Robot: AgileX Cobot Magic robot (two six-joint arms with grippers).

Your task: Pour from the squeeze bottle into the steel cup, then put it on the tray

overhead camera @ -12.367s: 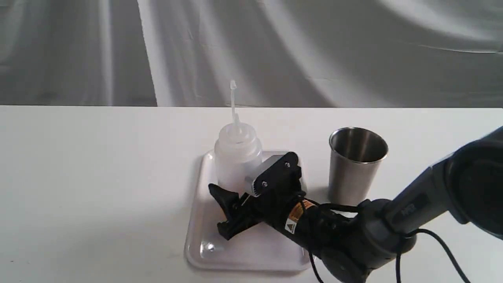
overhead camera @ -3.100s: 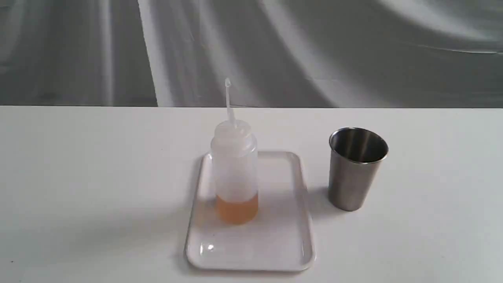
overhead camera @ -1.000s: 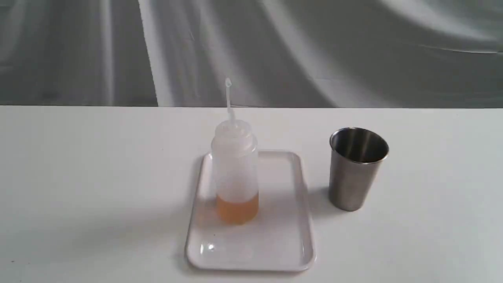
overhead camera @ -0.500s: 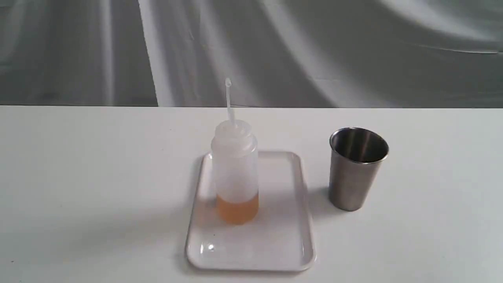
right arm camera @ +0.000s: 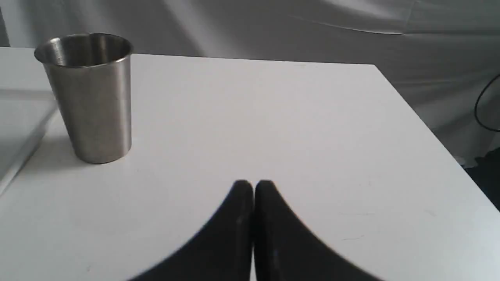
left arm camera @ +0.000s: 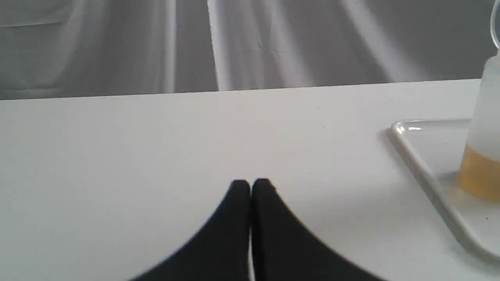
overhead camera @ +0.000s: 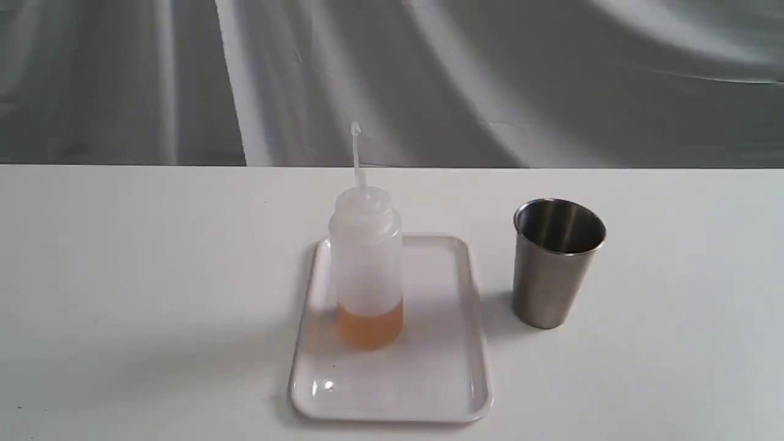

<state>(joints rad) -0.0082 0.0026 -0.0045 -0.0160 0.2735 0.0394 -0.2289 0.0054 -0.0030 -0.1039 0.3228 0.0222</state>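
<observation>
The squeeze bottle (overhead camera: 366, 269) stands upright on the white tray (overhead camera: 441, 380), orange liquid in its base and its thin nozzle pointing up; it also shows in the left wrist view (left arm camera: 482, 156). The steel cup (overhead camera: 556, 262) stands upright on the table to the right of the tray, apart from it. No arm appears in the exterior view. My left gripper (left arm camera: 250, 184) is shut and holds nothing, raised over bare table well away from the tray (left arm camera: 422, 175). My right gripper (right arm camera: 254, 184) is shut too and holds nothing, some way from the cup (right arm camera: 90, 97).
The white table (overhead camera: 153, 257) runs back to a grey draped cloth (overhead camera: 429, 79). Its right-hand edge (right arm camera: 429, 125) shows in the right wrist view, with a dark cable (right arm camera: 482, 105) beyond it.
The right arm, which reached over the tray beside the bottle 12.4 s ago, has withdrawn from the exterior view. Over the last second nothing has visibly moved.
</observation>
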